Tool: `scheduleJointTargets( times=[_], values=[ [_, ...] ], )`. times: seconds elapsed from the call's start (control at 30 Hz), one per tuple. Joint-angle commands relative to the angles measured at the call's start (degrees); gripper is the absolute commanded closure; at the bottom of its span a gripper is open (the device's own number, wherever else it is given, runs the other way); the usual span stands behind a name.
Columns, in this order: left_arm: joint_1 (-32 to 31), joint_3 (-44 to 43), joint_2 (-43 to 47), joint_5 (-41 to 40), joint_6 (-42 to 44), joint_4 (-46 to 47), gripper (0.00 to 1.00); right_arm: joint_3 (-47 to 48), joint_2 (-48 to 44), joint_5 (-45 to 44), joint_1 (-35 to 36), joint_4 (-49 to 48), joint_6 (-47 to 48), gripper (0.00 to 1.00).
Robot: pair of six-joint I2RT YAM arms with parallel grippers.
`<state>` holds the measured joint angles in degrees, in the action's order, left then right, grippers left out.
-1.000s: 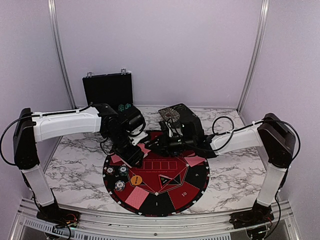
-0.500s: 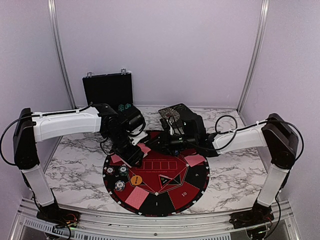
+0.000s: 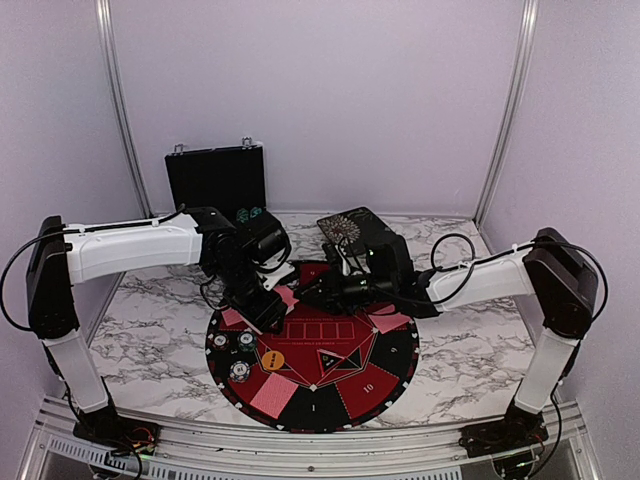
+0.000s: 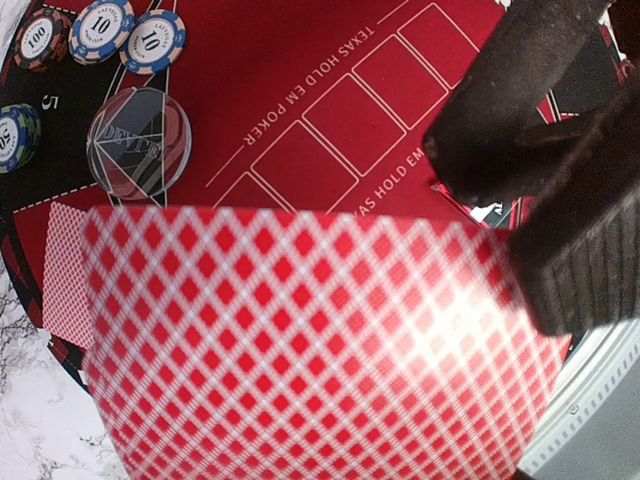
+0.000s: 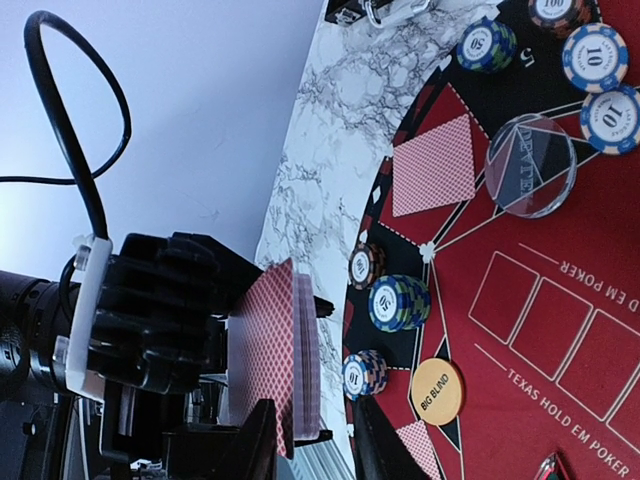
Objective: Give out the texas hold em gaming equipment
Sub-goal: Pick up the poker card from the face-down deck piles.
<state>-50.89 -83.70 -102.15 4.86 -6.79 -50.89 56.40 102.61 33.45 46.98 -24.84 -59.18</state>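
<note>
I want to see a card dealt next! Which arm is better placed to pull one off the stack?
Probably right: the right tool is slightly open and closing right beside the stack of red-backed playing cards, while the left tool is busy gripping that stack.

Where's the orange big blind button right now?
In the top view, the orange big blind button lies on the near-left part of the round mat, just right of three poker chips.
</note>
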Motion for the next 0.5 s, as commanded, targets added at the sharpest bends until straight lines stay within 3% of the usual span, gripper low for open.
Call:
scheduleJointTargets(
  times=[0.0,0.23,0.47],
  values=[
    [0.18,-1.42,2.57,-0.47,0.39,-0.52,0.57,-0.06,-1.88,-0.23,0.69,-1.39,-0.66,0.75],
    [0.16,-1.66,2.39,-0.33,0.36,-0.52,0.57,-0.06,-1.64,-0.14,1.01,-1.75,-0.95,0.79],
    [0.11,-1.58,2.24,-0.47,0.47,-0.50,0.57,-0.11,-1.69,-0.09,0.91,-1.77,-1.13,0.89]
  ],
)
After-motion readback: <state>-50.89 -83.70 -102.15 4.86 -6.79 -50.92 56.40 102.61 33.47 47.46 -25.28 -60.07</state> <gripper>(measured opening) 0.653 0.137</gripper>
